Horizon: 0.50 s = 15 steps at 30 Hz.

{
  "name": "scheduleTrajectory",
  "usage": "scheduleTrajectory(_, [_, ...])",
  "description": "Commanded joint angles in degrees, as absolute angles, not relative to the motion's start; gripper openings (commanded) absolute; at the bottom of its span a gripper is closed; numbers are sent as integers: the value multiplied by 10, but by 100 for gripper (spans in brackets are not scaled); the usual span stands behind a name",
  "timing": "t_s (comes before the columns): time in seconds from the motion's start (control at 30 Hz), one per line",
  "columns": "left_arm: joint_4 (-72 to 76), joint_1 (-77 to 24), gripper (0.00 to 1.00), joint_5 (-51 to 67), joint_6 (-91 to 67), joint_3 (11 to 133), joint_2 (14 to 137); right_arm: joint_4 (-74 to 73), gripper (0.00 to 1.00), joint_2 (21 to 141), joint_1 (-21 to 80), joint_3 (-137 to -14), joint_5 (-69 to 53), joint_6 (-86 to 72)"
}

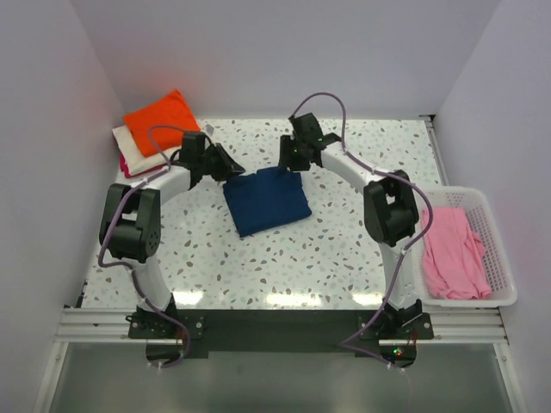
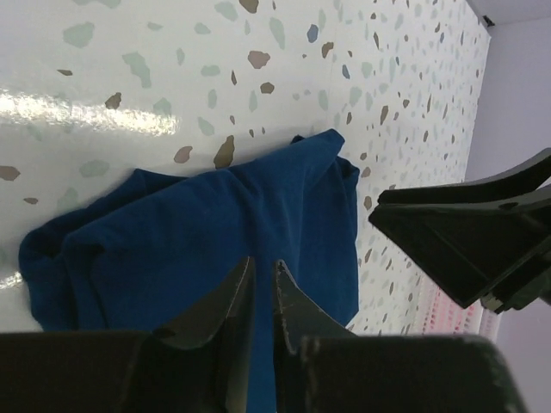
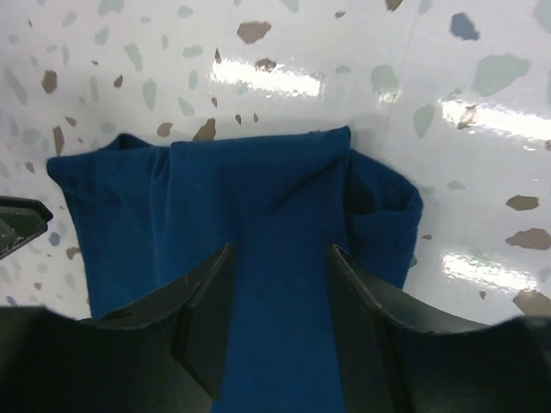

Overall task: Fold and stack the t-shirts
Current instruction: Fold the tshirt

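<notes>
Hovering at the far edge of the navy t-shirt point(image 2: 198, 232), our left gripper point(image 2: 263, 271) has its two fingers drawn almost together, with only a thin slit between them. We cannot tell from the wrist view whether any cloth is caught in that slit. Our right gripper point(image 3: 280, 254) has its fingers spread apart, and the blue fabric shows in the gap between them. We cannot tell whether the tips touch the cloth.

The shirt lies folded into a rough rectangle on the speckled table point(image 1: 327, 249), directly under both grippers and stretching from them back towards our bases. One short sleeve bulges out to the right of the right fingers point(image 3: 362, 292).

Seen from above, the left gripper point(image 1: 225, 163) and right gripper point(image 1: 293, 159) sit near each other at the shirt's point(image 1: 267, 200) two far corners.

Beyond the left gripper, in the far left corner, a folded orange t-shirt point(image 1: 162, 120) lies on a cream t-shirt point(image 1: 129, 142), with a sliver of a magenta t-shirt point(image 1: 129, 169) at the bottom of the pile.

Well off to the right of the right gripper, a pink t-shirt point(image 1: 452, 249) lies crumpled in a white slotted basket point(image 1: 504, 267).
</notes>
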State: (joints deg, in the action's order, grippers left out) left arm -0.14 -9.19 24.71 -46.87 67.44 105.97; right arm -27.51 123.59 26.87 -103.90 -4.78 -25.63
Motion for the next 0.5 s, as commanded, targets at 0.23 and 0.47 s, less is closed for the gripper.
scheduleTrajectory(0.23, [1, -77, 9, 167, -415, 734, 1163, -308, 50, 1289, 289, -1051, 78, -212])
scheduleTrajectory(0.47, [-19, -58, 1, 160, -424, 723, 1193, -313, 27, 1282, 288, -1010, 81, -221])
